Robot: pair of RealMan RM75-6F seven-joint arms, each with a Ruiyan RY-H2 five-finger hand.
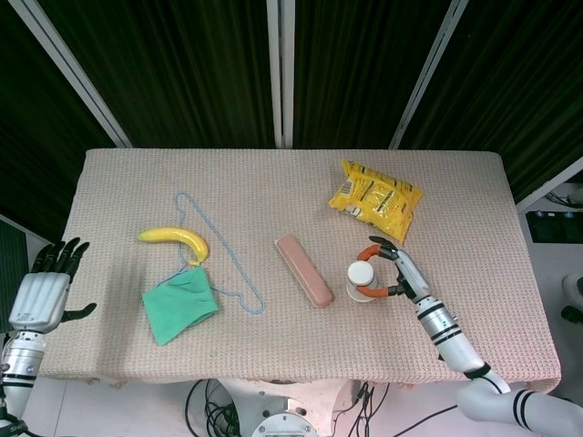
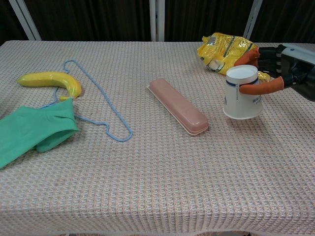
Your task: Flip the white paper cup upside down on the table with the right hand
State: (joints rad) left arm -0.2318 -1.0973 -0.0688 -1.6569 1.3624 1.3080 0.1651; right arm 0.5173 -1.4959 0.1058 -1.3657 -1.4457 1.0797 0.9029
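Right hand [image 2: 283,66] clamped round paper cup [image 2: 242,92], cup mouth-down just above table [image 2: 157,187] beside pink case [image 2: 178,106] (chip bag [image 2: 222,50] behind). Left hand [image 1: 41,293] fingers apart, holding nothing.

Table [image 1: 273,173] under beige woven cloth, dark curtains [image 1: 182,64] behind, pale metal posts [image 1: 281,64].

Right hand [image 2: 290,69] cropped at frame edge; green cloth [image 2: 29,130] too.

snack bag [image 2: 225,50] behind, pink case [image 2: 178,106] left
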